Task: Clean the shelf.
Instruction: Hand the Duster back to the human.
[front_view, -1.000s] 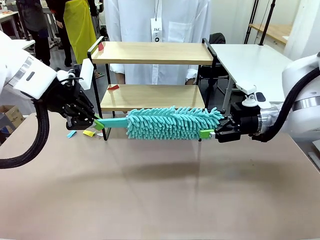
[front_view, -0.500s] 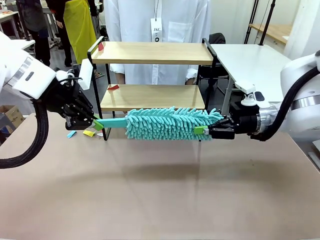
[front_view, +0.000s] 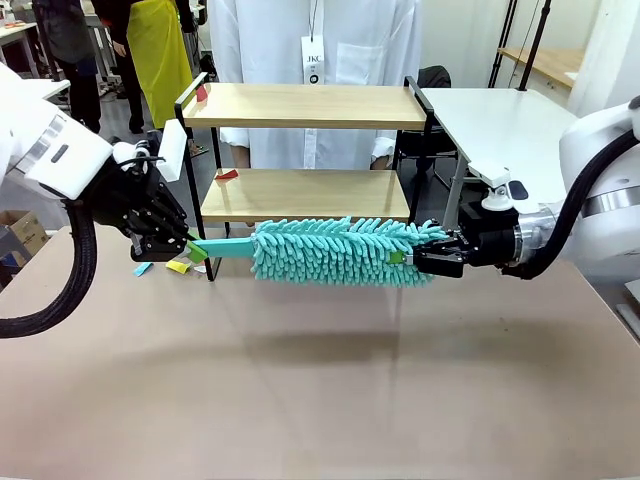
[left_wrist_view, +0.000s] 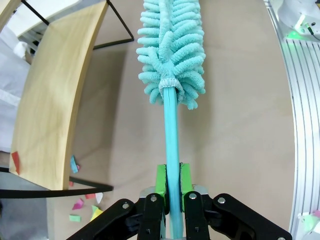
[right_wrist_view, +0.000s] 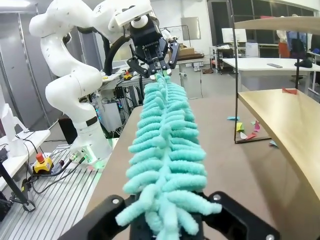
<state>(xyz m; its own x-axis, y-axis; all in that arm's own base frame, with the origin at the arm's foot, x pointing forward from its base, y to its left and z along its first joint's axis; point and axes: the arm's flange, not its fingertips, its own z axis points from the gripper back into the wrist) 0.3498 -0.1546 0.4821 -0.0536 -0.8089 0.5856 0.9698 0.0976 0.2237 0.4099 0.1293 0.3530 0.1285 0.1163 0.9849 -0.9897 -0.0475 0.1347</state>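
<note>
Left hand (front_view: 192, 246): clenched on the teal handle (left_wrist_view: 172, 135) of the duster; in the left wrist view the green pads (left_wrist_view: 160, 178) press the handle from both sides.
Right hand (front_view: 412, 260): at the opposite end of the duster, its fingertips buried in the fluffy strands; the jaws sit either side of the tip, but I cannot tell whether they actually clamp it.
Duster (front_view: 345, 251): teal microfibre head stretched level between the two hands, held above the tabletop, its shadow lying on the surface beneath.
Shelf (front_view: 305, 190): just beyond the duster, on the far side from both hands; two light wooden boards in a thin black frame. The lower board sits right behind the duster head, whether touching it I cannot tell.
Paper scraps: a red one (front_view: 227, 174) on the lower board, up and beyond the left hand; another red one (front_view: 201, 94) at the upper board's left rail; yellow and blue bits (front_view: 177, 267) on the tabletop just beneath the left hand.
Tabletop (front_view: 320, 390): beige, below both hands.
Person (front_view: 320, 50): in a white coat, standing behind the shelf.
</note>
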